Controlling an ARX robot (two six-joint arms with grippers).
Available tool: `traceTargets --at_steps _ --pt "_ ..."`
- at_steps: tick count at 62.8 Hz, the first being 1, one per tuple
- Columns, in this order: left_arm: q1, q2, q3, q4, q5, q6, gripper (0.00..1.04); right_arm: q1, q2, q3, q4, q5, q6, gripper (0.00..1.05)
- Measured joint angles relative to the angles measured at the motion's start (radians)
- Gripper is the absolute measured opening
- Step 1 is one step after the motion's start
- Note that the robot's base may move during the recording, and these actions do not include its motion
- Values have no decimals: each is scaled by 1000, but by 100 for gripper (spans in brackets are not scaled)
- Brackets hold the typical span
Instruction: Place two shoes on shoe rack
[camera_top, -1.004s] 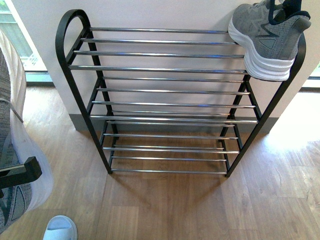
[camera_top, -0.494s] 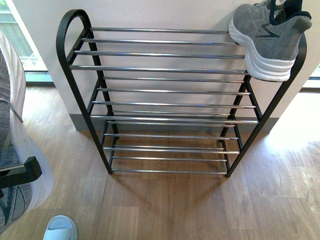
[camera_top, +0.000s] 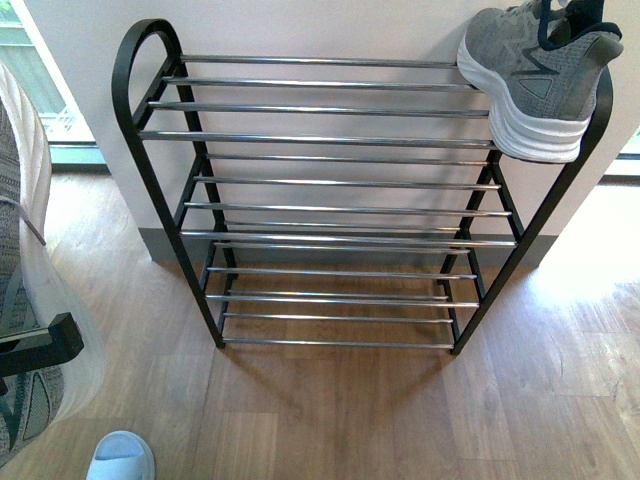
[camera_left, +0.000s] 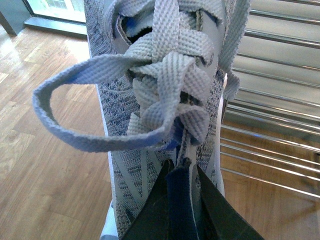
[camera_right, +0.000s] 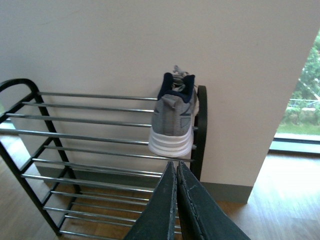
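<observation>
Nearest the robot, the left gripper (camera_left: 181, 170) is clamped on the navy lining of one grey shoe (camera_left: 165, 100), which it holds left of the shoe rack (camera_top: 320, 137). The right gripper (camera_right: 176, 167) is pinched closed on nothing, short of the rack. The other shoe (camera_top: 535, 80) sits on the top tier's right end, toe toward the wall (camera_top: 320, 25).

White slipper (camera_top: 120, 457) — wooden floor (camera_top: 350, 410)

White wall (camera_right: 100, 40) beyond the right pincer (camera_right: 174, 164); wood floor (camera_right: 290, 205) below it; bright windows (camera_right: 300, 100) flank the wall.
</observation>
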Motion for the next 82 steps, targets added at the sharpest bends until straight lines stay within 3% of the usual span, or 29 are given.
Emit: traceTargets --at_steps 62,69,82 --pt "0 0 0 0 0 0 3 11 -377 -33 -317 11 0 2" --pt "0 0 0 0 0 0 3 11 -512 -33 -475 11 -1 2" --pt "0 0 0 0 2 0 3 12 -540 -33 -485 11 -1 2"
